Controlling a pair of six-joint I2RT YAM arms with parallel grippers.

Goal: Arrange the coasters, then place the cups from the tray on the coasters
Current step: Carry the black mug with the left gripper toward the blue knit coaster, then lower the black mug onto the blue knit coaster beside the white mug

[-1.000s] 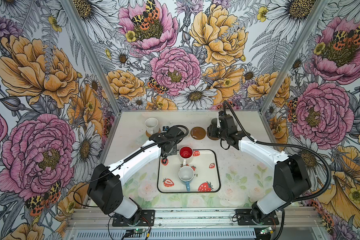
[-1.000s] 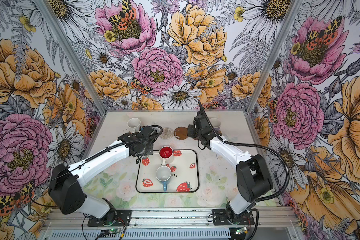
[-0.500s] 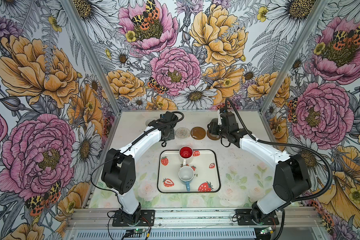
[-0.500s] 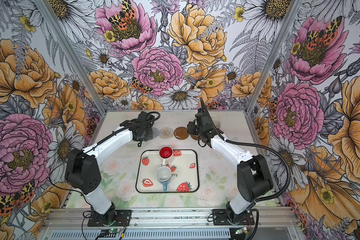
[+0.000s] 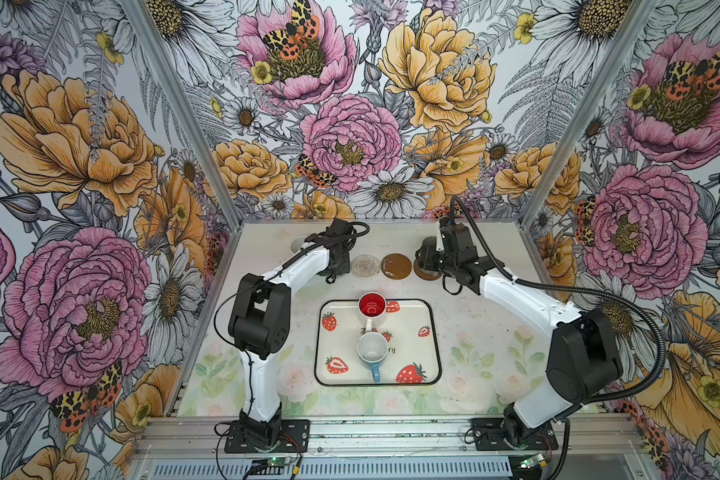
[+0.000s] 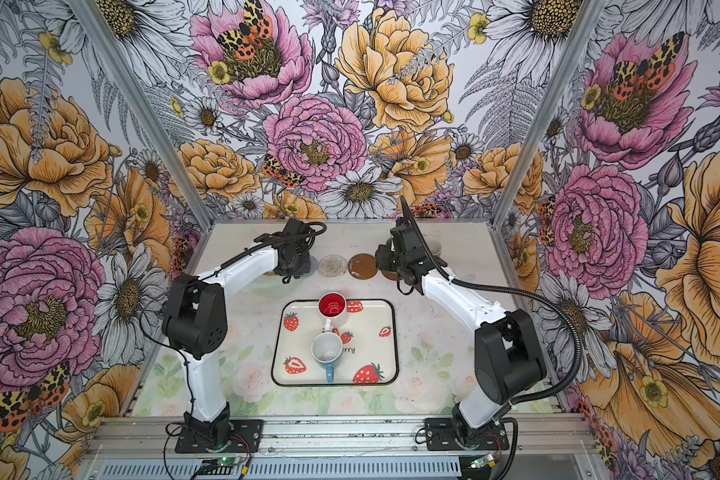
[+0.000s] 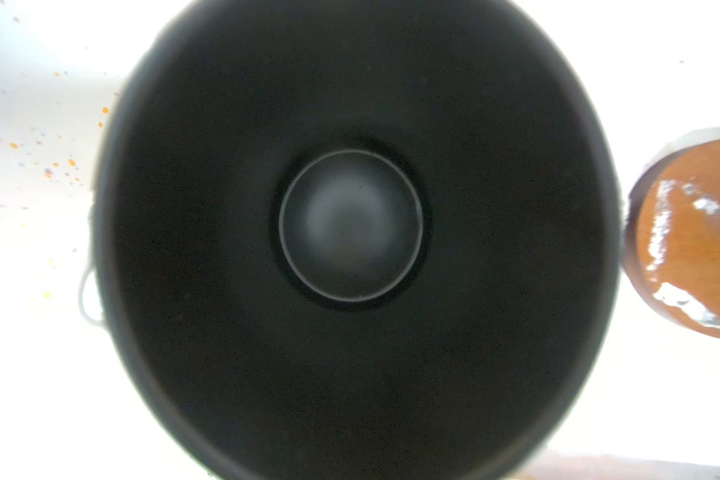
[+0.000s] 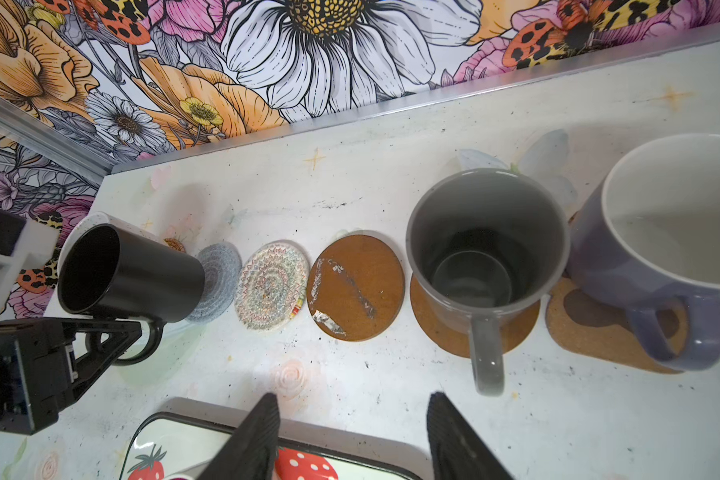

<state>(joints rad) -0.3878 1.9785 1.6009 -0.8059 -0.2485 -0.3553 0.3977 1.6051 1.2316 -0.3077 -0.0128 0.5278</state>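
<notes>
My left gripper (image 8: 115, 332) is shut on the handle of the black cup (image 8: 129, 274), whose base is over the blue-grey woven coaster (image 8: 221, 286); contact cannot be told. The left wrist view looks straight down into this cup (image 7: 350, 224). In line with it lie the clear beaded coaster (image 8: 272, 286), a bare brown disc (image 8: 356, 286), the grey cup (image 8: 487, 249) on a brown disc (image 8: 437, 328) and the lavender cup (image 8: 661, 232) on the paw-shaped coaster (image 8: 578, 328). My right gripper (image 8: 352, 419) hangs open and empty between this row and the tray (image 5: 416, 332). On the tray stand the red-inside cup (image 5: 372, 305) and the light blue cup (image 5: 371, 349).
A white cup (image 5: 298, 243) stands at the far left end of the row, close behind the black cup. The back wall (image 8: 350, 62) runs just beyond the coasters. Both arms reach over the table's far half in both top views.
My left arm has carried the black cup from the tray's far left corner back to the left part of the coaster row. The right gripper has hardly moved.
</notes>
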